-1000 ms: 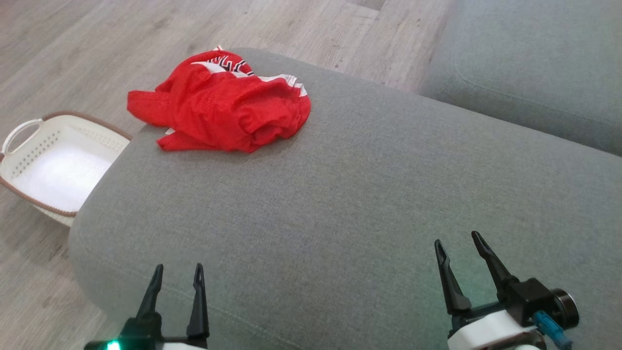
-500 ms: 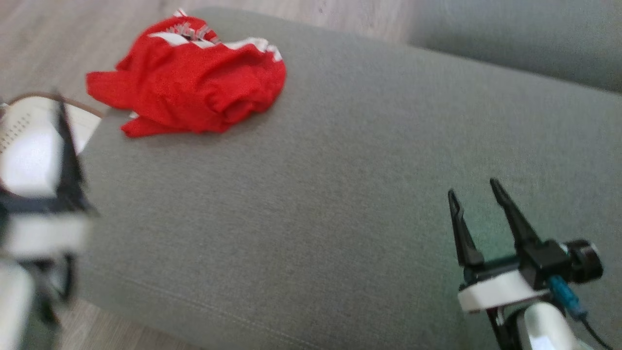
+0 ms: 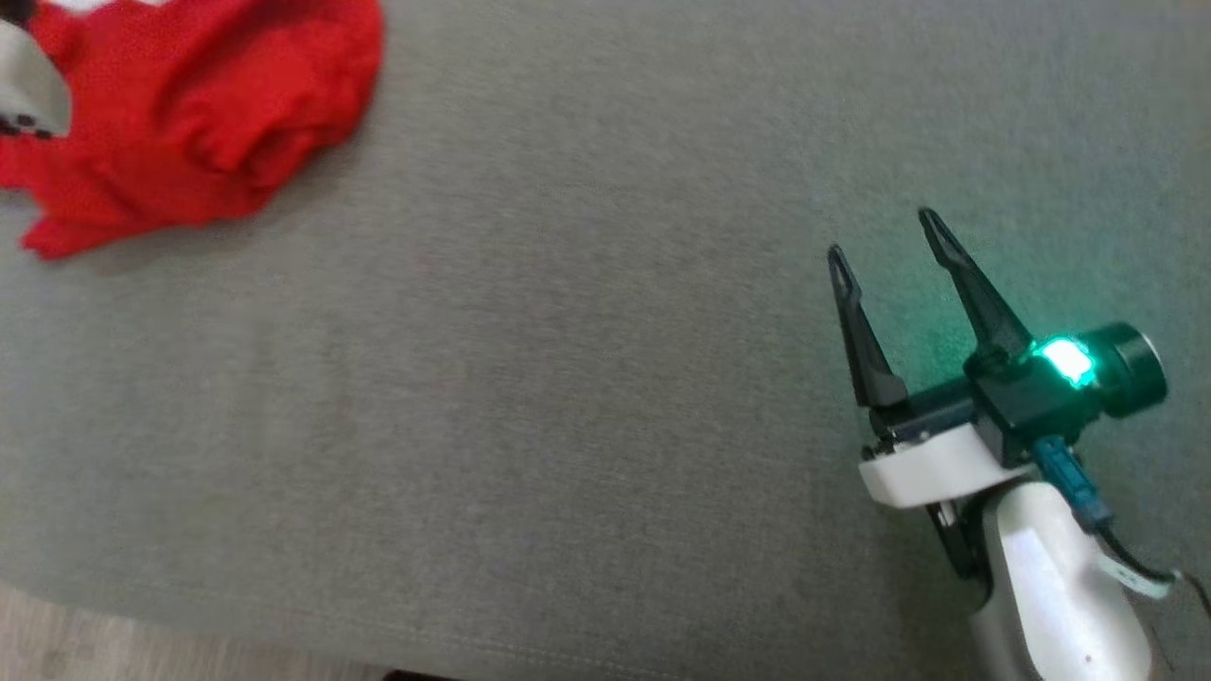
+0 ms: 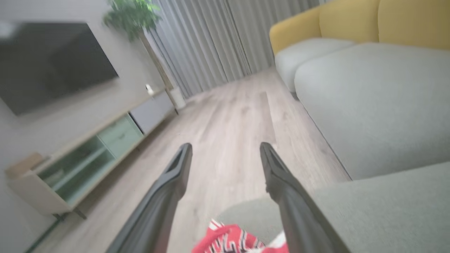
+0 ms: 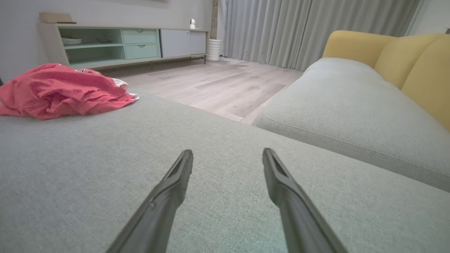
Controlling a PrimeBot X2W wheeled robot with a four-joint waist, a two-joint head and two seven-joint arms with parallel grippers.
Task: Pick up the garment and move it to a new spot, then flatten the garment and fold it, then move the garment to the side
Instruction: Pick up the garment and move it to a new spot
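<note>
**Head view.** You have the garment crumpled at the upper left of the grey cushion. A pale casing of the robot cuts across its left corner, too blurred to tell which part it is. Bare fabric lies between the garment and your right gripper, which sits well apart at the lower right. The cushion's near edge runs along the bottom, with a strip of floor showing at the lower left. The right gripper's fingers are spread wide with nothing between them, and a green light glows on its body.

**Left wrist view.** Your left gripper also has its fingers parted wide and empty. The garment's red, white-striped edge shows just below them, on the cushion's rounded corner. Beyond that corner the floor runs open toward the curtains. A low cabinet stands at the left with a dark screen above it, and a plant stands at the cabinet's far end. A sofa with a yellow back stands to the right, with a lane of floor between it and the cushion.

**Right wrist view.** You are looking low across the cushion. The garment is heaped at the far left, near the cushion's far edge, and open fabric lies ahead of the fingers. The sofa sits beyond a narrow gap on the right. The fingers are released and hold nothing. You cannot tell whether their tips touch the fabric.
</note>
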